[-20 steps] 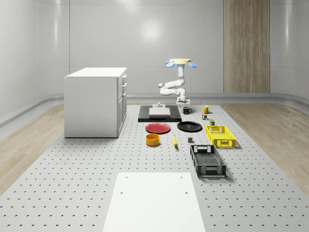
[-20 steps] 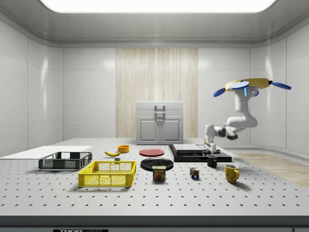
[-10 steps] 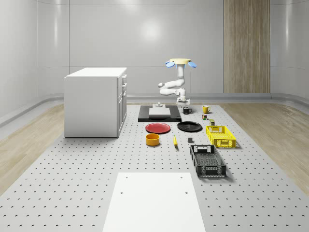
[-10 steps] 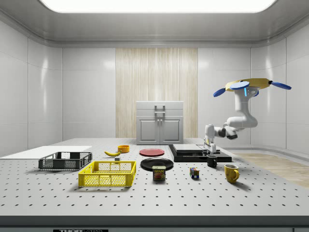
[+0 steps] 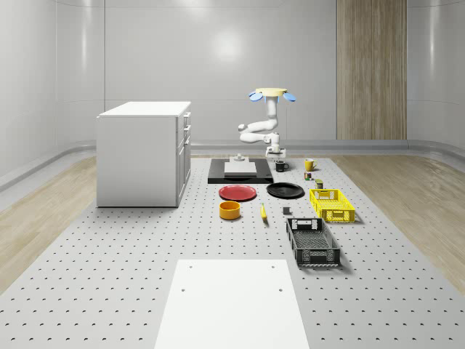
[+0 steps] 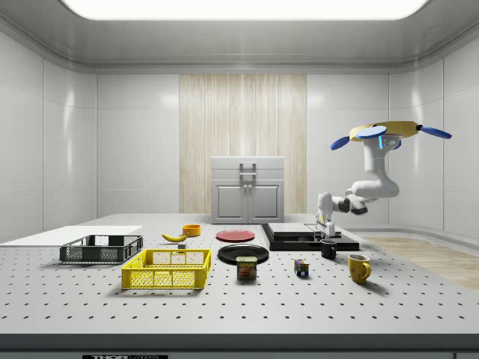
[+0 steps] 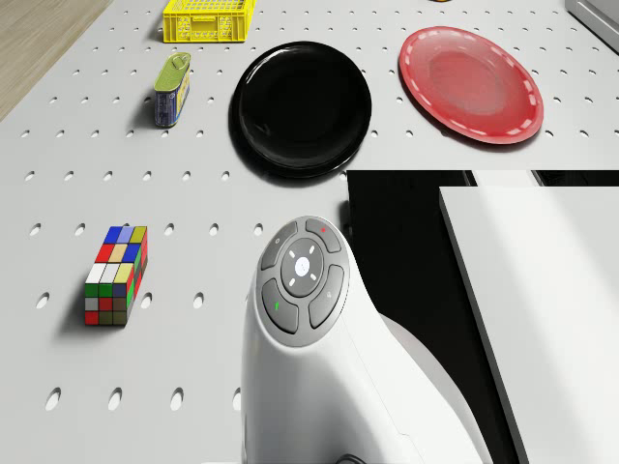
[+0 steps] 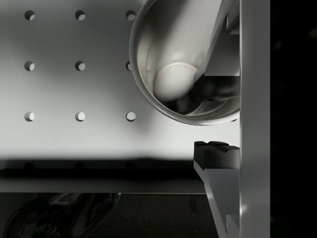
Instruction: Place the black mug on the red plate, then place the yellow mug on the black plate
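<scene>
The black mug [image 5: 281, 166] stands on the table beside the black slab, behind the black plate [image 5: 285, 190]. The drone [image 5: 272, 93] hovers above and behind it, with the arm bent down to the mug. My gripper [image 8: 216, 119] is not yet shut on the black mug [image 8: 168, 59]: one finger is inside the cup, the other outside its wall. In the side view the gripper [image 6: 325, 233] sits right on top of the mug [image 6: 328, 249]. The yellow mug [image 5: 309, 164] stands apart, toward the whole-scene view's right. The red plate [image 5: 237, 193] lies left of the black plate.
A white cabinet [image 5: 142, 153] stands at the left. A black slab [image 5: 218, 177] carries a white block. A yellow basket [image 5: 332, 203], black basket [image 5: 312, 241], orange bowl [image 5: 229, 209] and banana [image 5: 263, 211] lie nearer. Rubik's cube [image 7: 116, 275] and can [image 7: 172, 89] sit near the black plate [image 7: 301, 108].
The fingers have closed in on the mug's wall. Drone, arm and mug stand where they did.
</scene>
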